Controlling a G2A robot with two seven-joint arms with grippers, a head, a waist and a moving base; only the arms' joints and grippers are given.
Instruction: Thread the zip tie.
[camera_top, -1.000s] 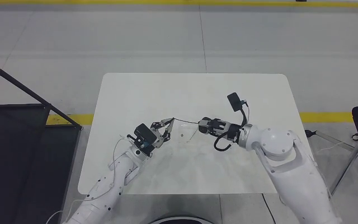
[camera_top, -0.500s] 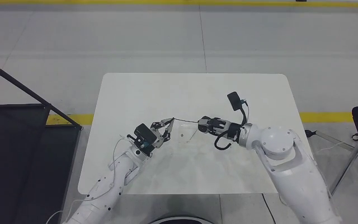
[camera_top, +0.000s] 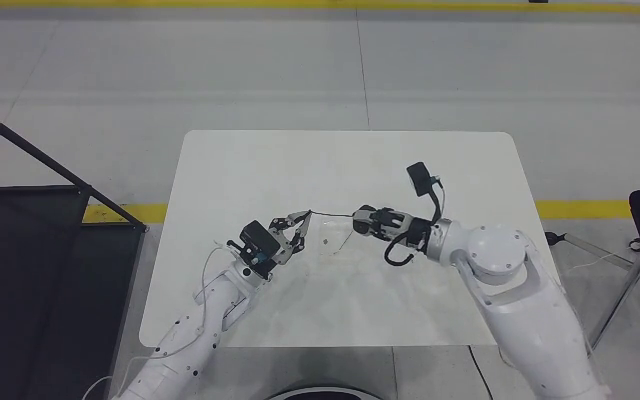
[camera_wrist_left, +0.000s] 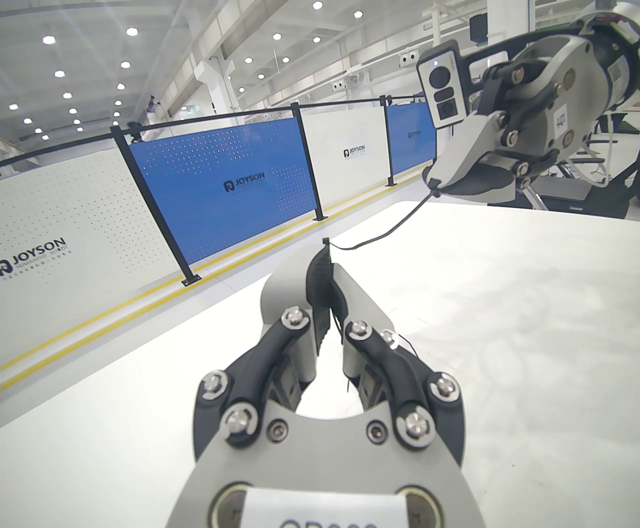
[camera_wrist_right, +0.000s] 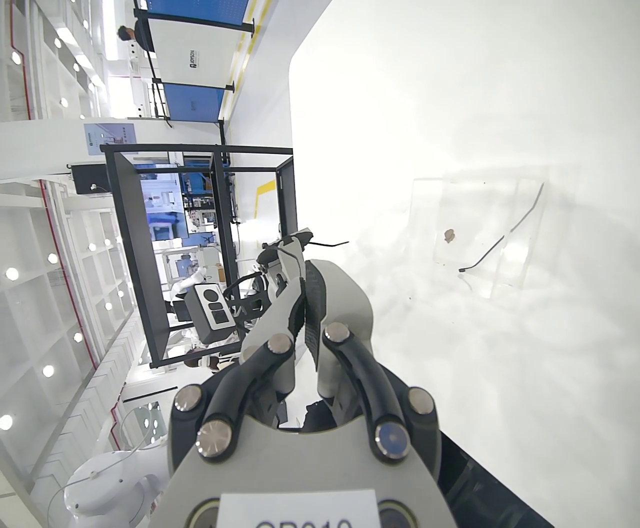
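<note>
Black zip tie held slightly bowed between two closed grippers, above a clear tray.

The left gripper (camera_wrist_left: 326, 255) is clamped shut on one end of the zip tie (camera_wrist_left: 395, 226), and the right gripper (camera_wrist_right: 300, 257) is pinched shut on the other end, so the strap spans the gap between the two fingertips, off the white table (camera_top: 440, 170). Beyond the right gripper's fingertips, on the table below that span, lies a shallow clear tray (camera_wrist_right: 429, 210). Inside it are a spare zip tie (camera_wrist_right: 500, 242), lying curved, and a small brown speck (camera_wrist_right: 449, 235) just beside it.
</note>
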